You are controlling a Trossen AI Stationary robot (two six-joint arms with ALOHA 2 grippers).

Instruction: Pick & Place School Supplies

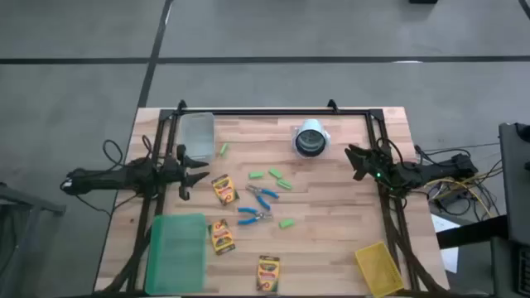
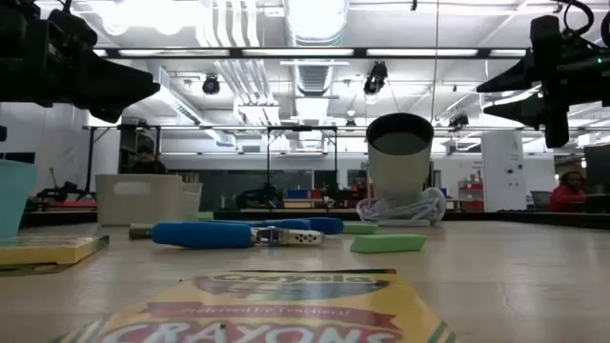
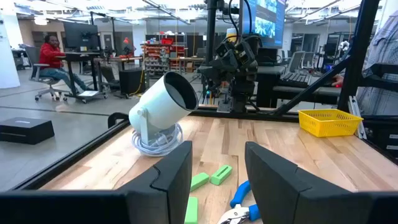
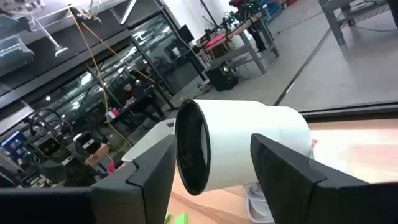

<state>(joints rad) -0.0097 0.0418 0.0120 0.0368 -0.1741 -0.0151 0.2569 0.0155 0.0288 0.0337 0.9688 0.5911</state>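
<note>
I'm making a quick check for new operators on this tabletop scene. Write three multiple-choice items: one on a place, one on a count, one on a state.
1. Where does the yellow bin sit?
A. by the left arm
B. at the table's near right corner
C. on the green tray

2. How many crayon boxes lie on the table?
A. one
B. three
C. five

3. How do both grippers stand?
A. open, holding nothing
B. shut on scissors
C. shut on erasers

Answers:
1 B, the high view shows it at the near right corner.
2 B, three show in the high view.
3 A, the left gripper and right gripper show a gap with nothing held.
</note>
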